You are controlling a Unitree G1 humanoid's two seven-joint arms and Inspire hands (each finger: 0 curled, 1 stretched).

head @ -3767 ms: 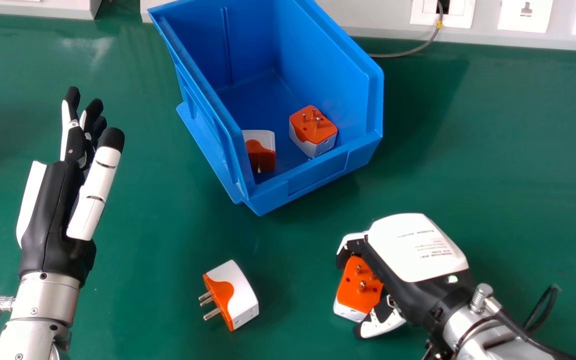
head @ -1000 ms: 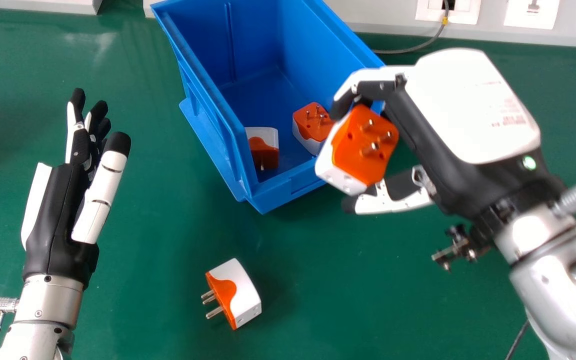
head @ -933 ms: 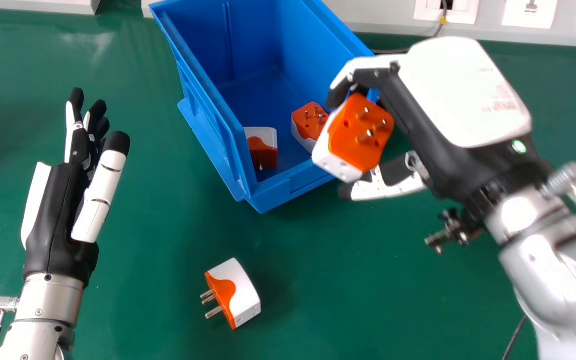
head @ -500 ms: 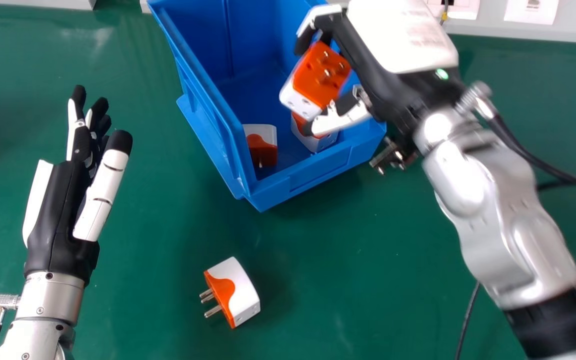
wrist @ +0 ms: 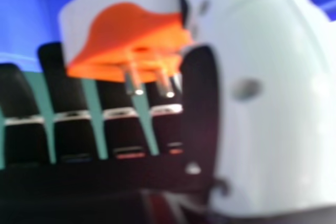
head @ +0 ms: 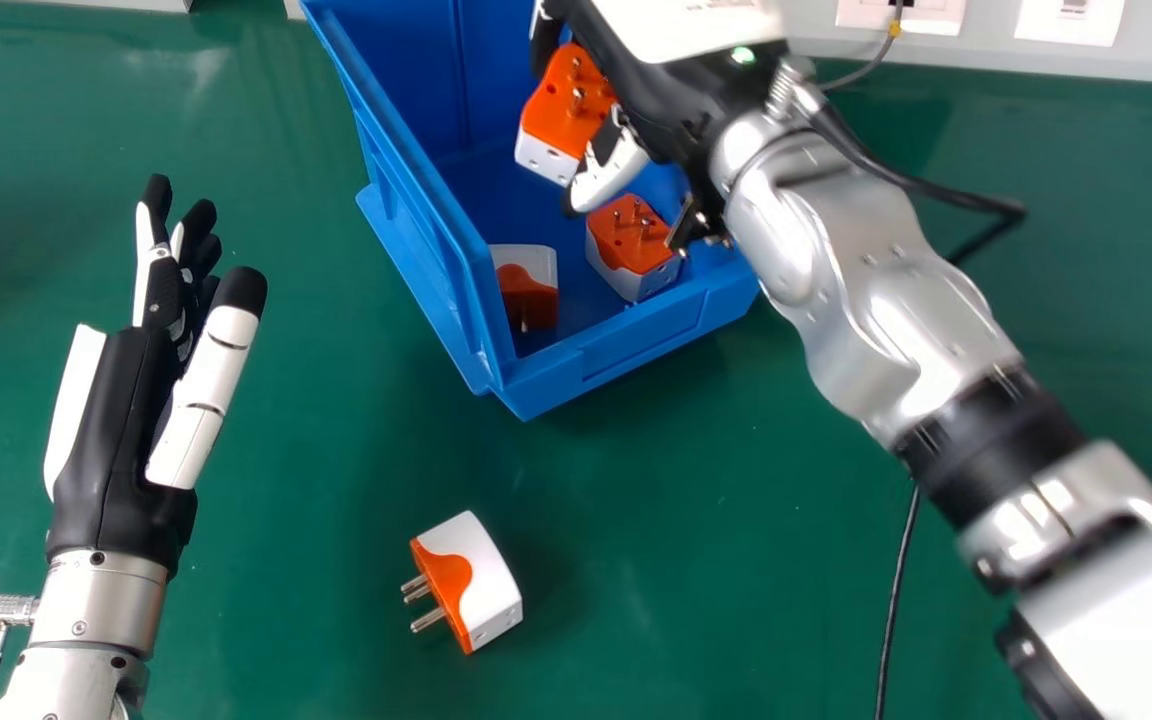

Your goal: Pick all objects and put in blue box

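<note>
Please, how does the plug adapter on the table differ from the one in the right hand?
The table adapter rests on its side; the held adapter is in the right hand, over the blue box. The table adapter's pins point left; the held adapter's pins face mostly upward. Both are orange and white.

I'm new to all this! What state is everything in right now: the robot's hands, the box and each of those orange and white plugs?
Left hand: open, fingers straight.
Right hand: closed on a plug.
Held plug: gripped over the box, prongs up.
Blue box: open-topped, two plugs inside.
Left boxed plug: prongs toward the robot.
Right boxed plug: prongs up.
Loose plug: on the table, prongs leftward.
</note>
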